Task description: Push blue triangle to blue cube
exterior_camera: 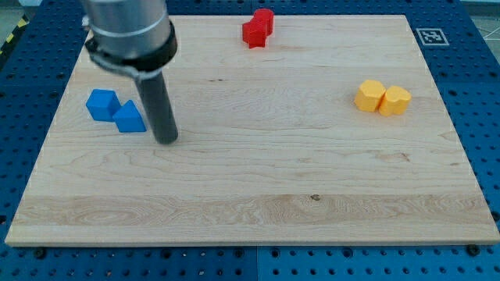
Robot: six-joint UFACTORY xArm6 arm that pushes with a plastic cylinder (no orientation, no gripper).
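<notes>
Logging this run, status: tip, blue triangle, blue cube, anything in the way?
My tip down on the wooden board, just right of the blue triangle block. Triangle touching the blue cube block. Nothing between them; red and yellow blocks far off.

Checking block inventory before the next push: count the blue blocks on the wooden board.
2. The blue cube sits near the view's left edge; the blue triangle touches its lower-right side, just left of my tip. None seem hidden.

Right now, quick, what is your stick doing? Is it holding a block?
My tip: holds nothing, it cannot grip; it sits just right of the blue triangle, which touches the blue cube.
</notes>
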